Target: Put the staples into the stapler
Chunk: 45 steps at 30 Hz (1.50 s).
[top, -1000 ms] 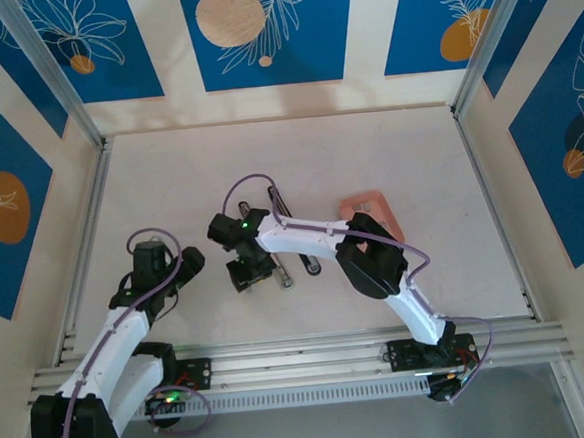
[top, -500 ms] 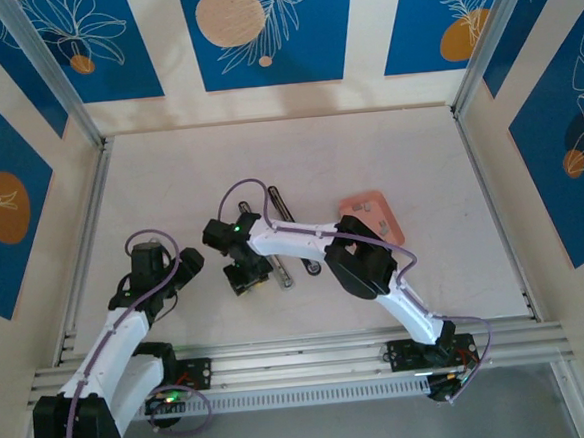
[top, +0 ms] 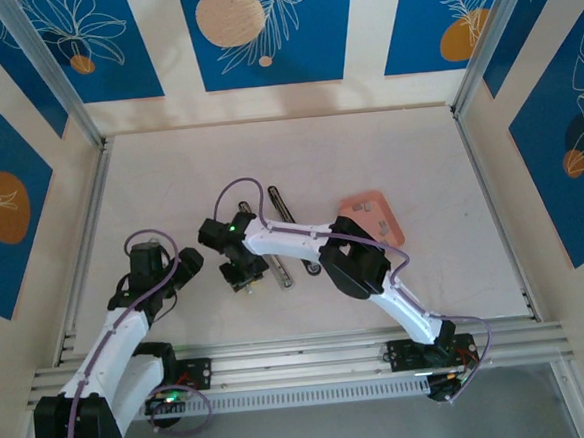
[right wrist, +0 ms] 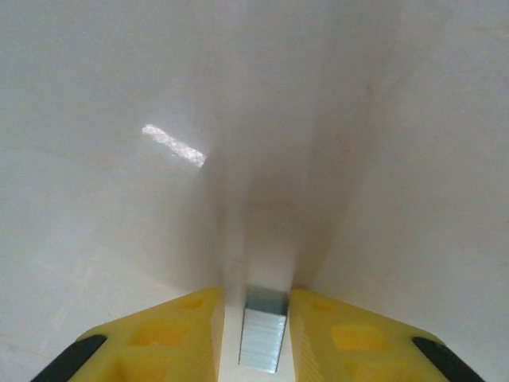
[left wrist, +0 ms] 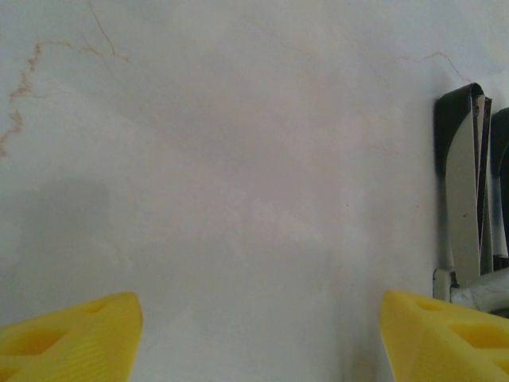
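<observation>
Two arms work over a pale worktop (top: pixel 388 152). The right arm reaches across to left of centre, and its end effector (top: pixel 244 279) points down just left of the stapler (top: pixel 275 202). The stapler lies opened out as a long dark bar running away from the arms.

From the right wrist, the yellow fingers (right wrist: pixel 171 334) stand close together around a short grey strip (right wrist: pixel 264 338) of staples, seen end-on and upright between them. The right finger appears to touch the strip, while a sliver of worktop shows on its left. Whether the strip is actually clamped cannot be told from this angle.

More staples (top: pixel 364 207) show as small greyish patches in the salmon-pink tray (top: pixel 393 234). The tray sits to the right of the stapler, beyond the right arm's elbow and well apart from both end effectors.

The left end effector (top: pixel 187 261) hovers near the worktop's left side, a little left of the right one. From its wrist, the left end effector (left wrist: pixel 258 302) is released, its yellow fingers (left wrist: pixel 71 334) spread wide over bare worktop with nothing between them. The stapler (left wrist: pixel 461 183) lies at that view's right edge, its dark and metal parts side by side.
</observation>
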Tool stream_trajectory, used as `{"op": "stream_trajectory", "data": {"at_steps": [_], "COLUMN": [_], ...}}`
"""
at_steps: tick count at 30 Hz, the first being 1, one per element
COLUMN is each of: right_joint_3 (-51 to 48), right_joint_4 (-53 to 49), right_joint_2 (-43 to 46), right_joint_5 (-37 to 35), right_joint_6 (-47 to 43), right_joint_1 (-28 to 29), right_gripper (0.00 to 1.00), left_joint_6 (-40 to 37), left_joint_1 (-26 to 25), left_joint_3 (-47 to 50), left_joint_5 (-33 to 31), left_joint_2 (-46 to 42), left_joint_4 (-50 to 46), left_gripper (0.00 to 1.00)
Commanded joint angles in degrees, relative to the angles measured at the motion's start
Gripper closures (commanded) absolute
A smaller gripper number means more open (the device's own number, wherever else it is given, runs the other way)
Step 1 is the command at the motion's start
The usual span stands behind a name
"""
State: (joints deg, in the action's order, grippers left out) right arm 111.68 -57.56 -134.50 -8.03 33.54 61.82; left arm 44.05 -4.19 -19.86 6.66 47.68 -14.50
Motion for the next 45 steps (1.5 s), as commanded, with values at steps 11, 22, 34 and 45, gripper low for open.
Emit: {"op": "stream_trajectory", "data": {"at_steps": [11, 22, 34, 45], "right_joint_3": [3.26, -4.17, -25.95, -39.56], "right_joint_4": [-7.11, 1.43, 17.34, 24.79], "right_joint_2": [-3.71, 4.10, 28.01, 37.95], "right_joint_5": [-2.15, -4.64, -9.07, -10.65], "right_joint_6": [0.48, 0.65, -0.89, -4.77], "right_joint_1": [1.93, 1.48, -2.95, -6.23], "right_gripper": [0.73, 0.82, 0.83, 0.82], "left_joint_6": [-1.51, -4.06, -2.54, -4.77], "left_joint_1": [1.31, 1.19, -3.76, -16.00], "left_joint_3": [-0.18, -0.94, -0.99, -3.91], "left_joint_5": [0.80, 4.81, 7.17, 2.59], "left_joint_2": [-0.79, -2.12, -0.16, 12.92], "left_joint_4": [-2.00, -0.64, 10.61, 21.49], "left_gripper": [0.22, 0.23, 0.24, 0.22]}}
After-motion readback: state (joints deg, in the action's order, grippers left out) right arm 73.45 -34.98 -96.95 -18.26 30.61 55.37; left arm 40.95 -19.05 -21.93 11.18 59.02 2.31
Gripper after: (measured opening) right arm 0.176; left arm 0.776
